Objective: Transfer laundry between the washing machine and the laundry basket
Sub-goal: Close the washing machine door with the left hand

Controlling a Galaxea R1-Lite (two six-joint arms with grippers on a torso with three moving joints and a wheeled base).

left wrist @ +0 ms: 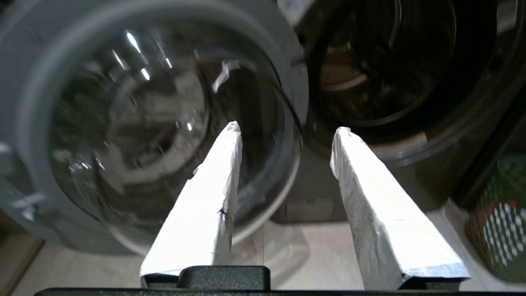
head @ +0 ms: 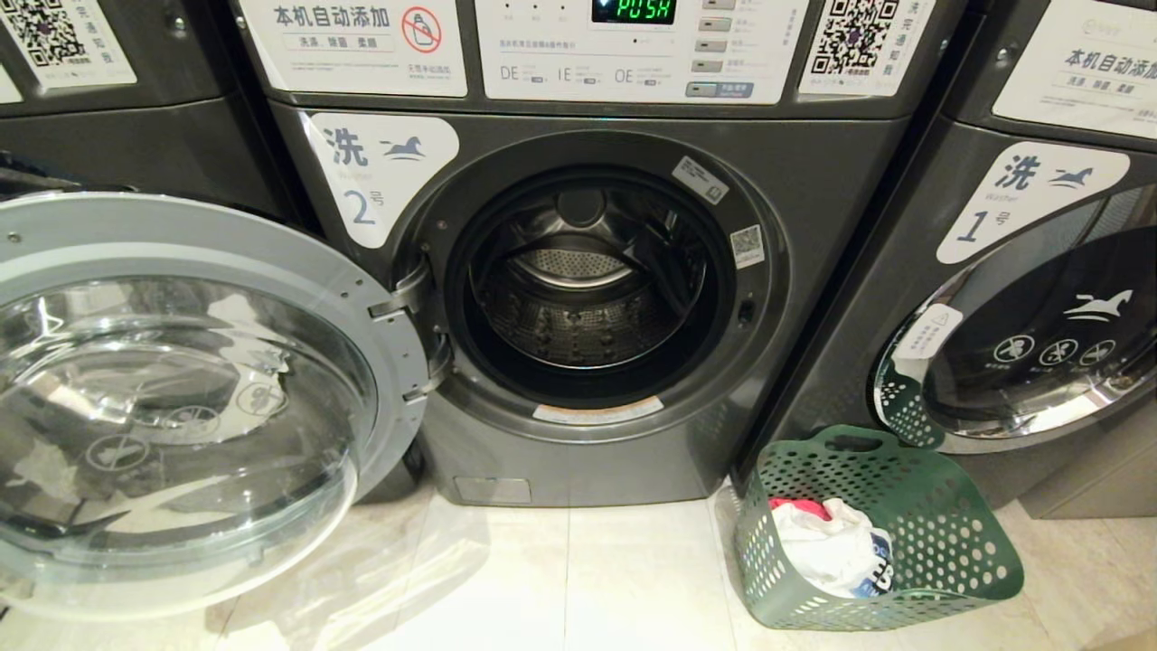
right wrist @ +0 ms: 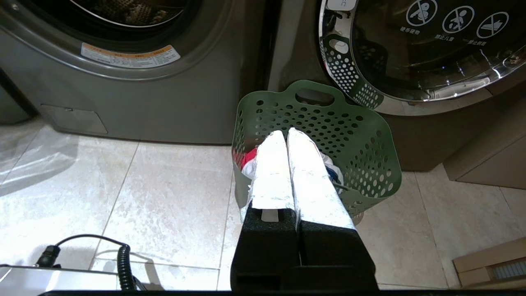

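Observation:
The washing machine (head: pixel 624 452) marked 2 stands in front of me, its round glass door (head: pixel 181 398) swung wide to the left and its drum (head: pixel 578 298) showing no clothes. On the floor to its right sits the green laundry basket (head: pixel 949 506), holding the laundry (head: pixel 827 542), white with some red. Neither gripper appears in the head view. My left gripper (left wrist: pixel 287 129) is open and empty, pointing between the door (left wrist: pixel 123 123) and the drum (left wrist: pixel 370 74). My right gripper (right wrist: pixel 286 133) is shut and empty, hanging over the basket (right wrist: pixel 361 135) and its laundry (right wrist: pixel 248 158).
The machine numbered 1 (head: pixel 1039 316) stands shut right behind the basket. Another machine (head: pixel 108 136) is behind the open door. A black coiled cable (right wrist: pixel 123 259) lies on the pale tiled floor (head: pixel 560 579). A cardboard-coloured edge (right wrist: pixel 489 259) shows at the far right.

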